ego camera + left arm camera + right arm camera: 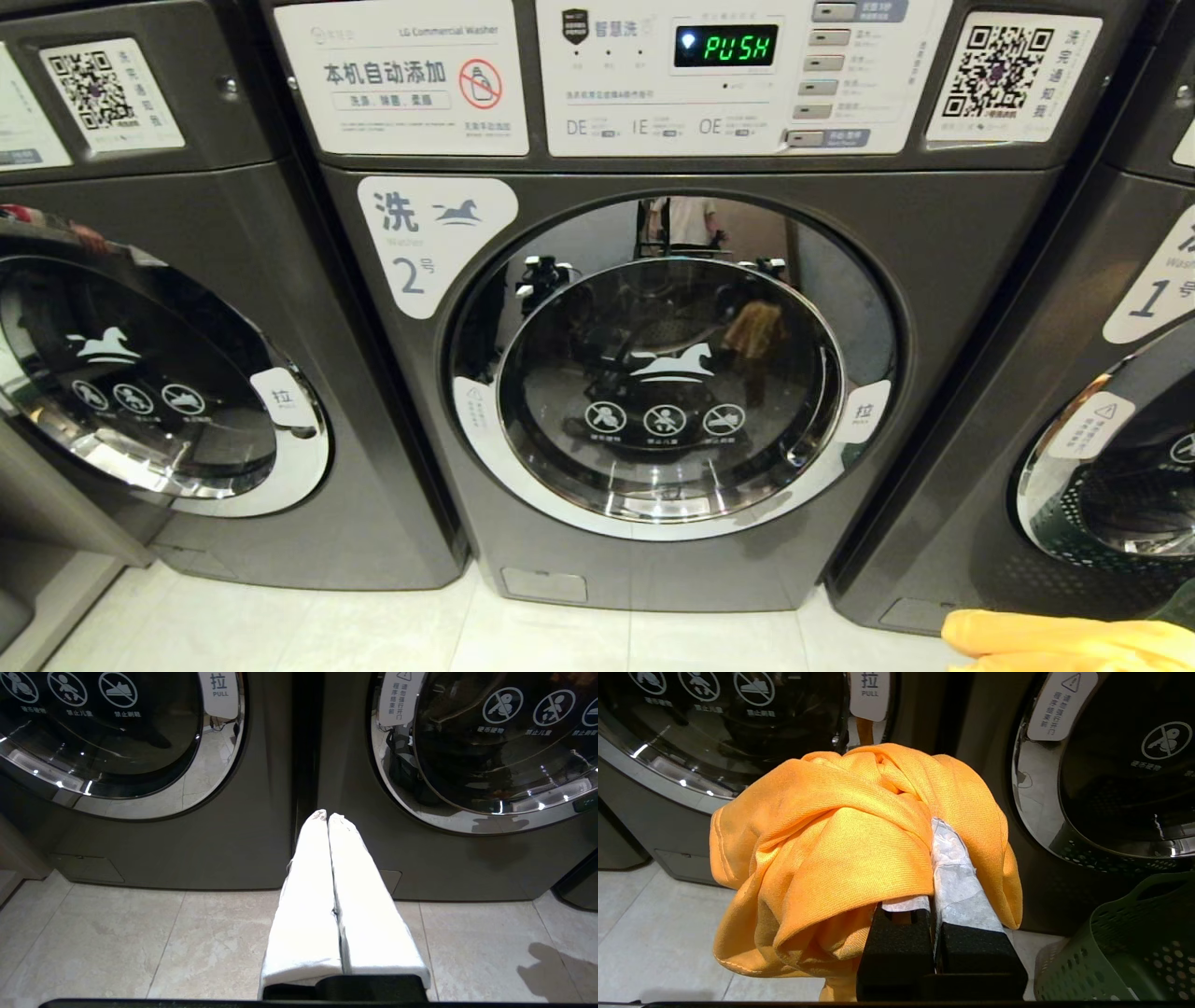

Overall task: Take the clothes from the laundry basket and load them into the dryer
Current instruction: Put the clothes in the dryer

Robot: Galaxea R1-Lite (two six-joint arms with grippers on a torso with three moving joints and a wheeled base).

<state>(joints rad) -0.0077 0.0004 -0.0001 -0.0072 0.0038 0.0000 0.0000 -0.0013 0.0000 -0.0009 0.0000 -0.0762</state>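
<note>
Door (670, 392) of machine 2 fills the head view, closed, its pull tab (864, 411) at 3 o'clock on the chrome ring; the display reads PUSH. Orange cloth (1064, 642) peeks in at 5 o'clock.

Left wrist view: the left pincer (328, 817) is clenched on nothing, its white fingers pressed together, pointing at the gap between two machines, low over the floor.

Right wrist view: the right pincer (924, 826) is clenched on the orange cloth, which drapes over the left finger and hides its tip. The basket (1120, 947) sits at 4 o'clock, beside the next machine.

Judgement: the door must open first. With the right pincer loaded, the free left one best hooks the tab, swinging wide so the cloth goes in without snagging.
</note>
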